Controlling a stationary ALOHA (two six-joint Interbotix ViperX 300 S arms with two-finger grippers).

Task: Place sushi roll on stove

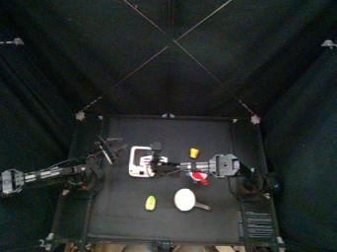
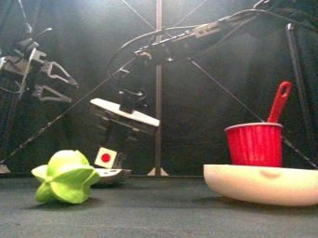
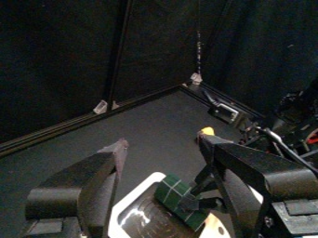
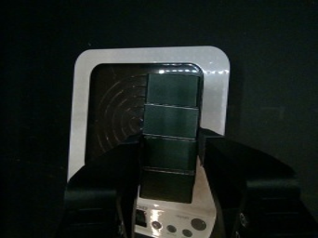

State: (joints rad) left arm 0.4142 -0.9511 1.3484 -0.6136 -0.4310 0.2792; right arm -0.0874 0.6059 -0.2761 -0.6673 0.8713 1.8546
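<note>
— Where is the roll?

— The roll (image 4: 170, 130) is a dark, segmented strip lying lengthwise over the stove (image 4: 93, 93), across its black cooktop. I see it in the gap of my right claw (image 4: 174, 149).

— Is it pinched?

— The jaws stand spread wide on either side of it. I cannot tell whether the pads touch it.

— And the left?

— My left claw (image 3: 165, 149) hangs above the stove's other side, spread, with nothing in it.

— What else is there?

— An orange piece (image 3: 205, 133) lies beyond the stove. Nearer the front are a green piece (image 2: 65, 178) and a white bowl (image 2: 267, 181), with a red cup (image 2: 255, 144) behind the bowl.
</note>
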